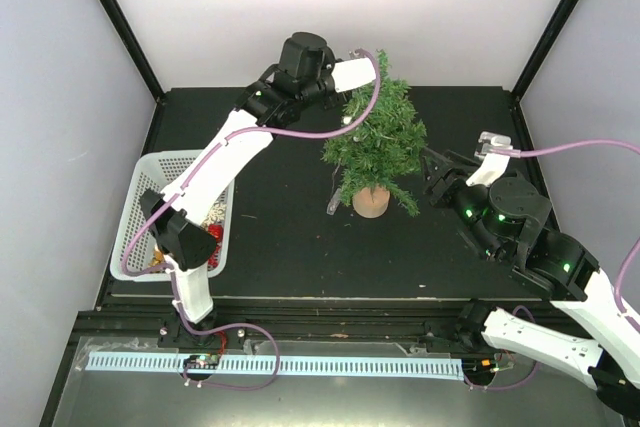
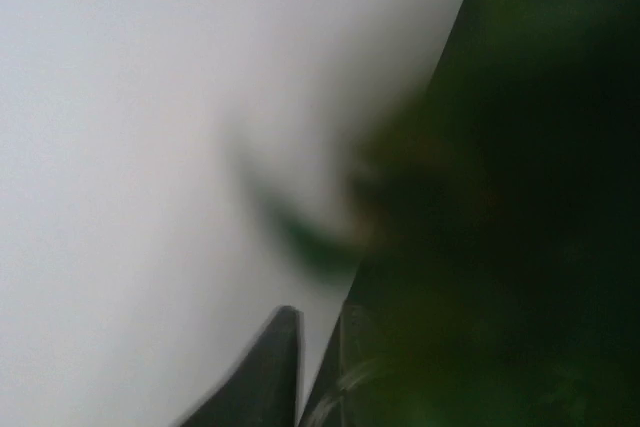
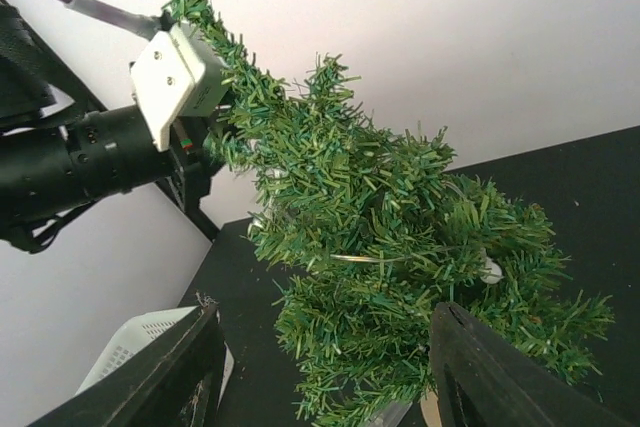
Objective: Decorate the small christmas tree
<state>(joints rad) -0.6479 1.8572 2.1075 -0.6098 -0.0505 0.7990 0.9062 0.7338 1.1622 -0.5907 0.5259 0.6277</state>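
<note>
A white basket (image 1: 138,192) sits at the left of the dark surface (image 1: 280,247). The left gripper (image 2: 312,377) is pinched shut by the top of the small christmas tree (image 1: 385,142), which stands upright in the middle. The right gripper (image 3: 330,372) is wide, with low branches between its fingers.

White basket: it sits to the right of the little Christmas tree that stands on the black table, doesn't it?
Not quite. The white basket sits to the left of the small christmas tree, not to the right. The top external view shows this. The rest holds: the tree stands on the black table.
</note>
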